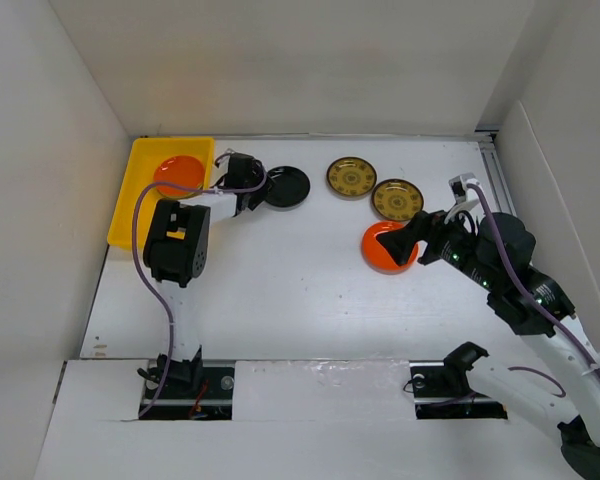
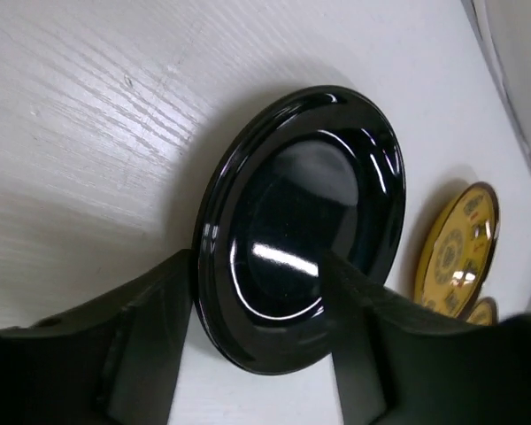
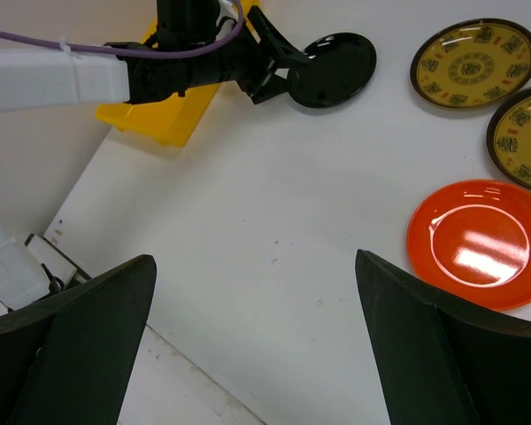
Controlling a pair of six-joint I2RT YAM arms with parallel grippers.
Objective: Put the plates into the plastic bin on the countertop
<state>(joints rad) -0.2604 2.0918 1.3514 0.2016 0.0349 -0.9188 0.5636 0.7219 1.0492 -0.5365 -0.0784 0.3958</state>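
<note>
The yellow plastic bin (image 1: 130,205) stands at the back left and holds one orange plate (image 1: 178,172). A black plate (image 1: 288,186) lies flat on the white countertop (image 1: 280,290) just right of the bin. My left gripper (image 1: 256,190) is open, its jaws either side of the black plate's (image 2: 310,204) near rim. Two olive-gold plates (image 1: 351,177) (image 1: 397,199) lie at the back middle. A second orange plate (image 1: 380,252) lies in front of them. My right gripper (image 1: 407,243) hangs open and empty above it. The green, cream and blue plates are out of view.
White walls close in the countertop on the left, back and right. The left arm's purple cable (image 1: 140,250) loops beside the bin. The right wrist view shows the bin's corner (image 3: 164,119) behind the left arm (image 3: 53,75).
</note>
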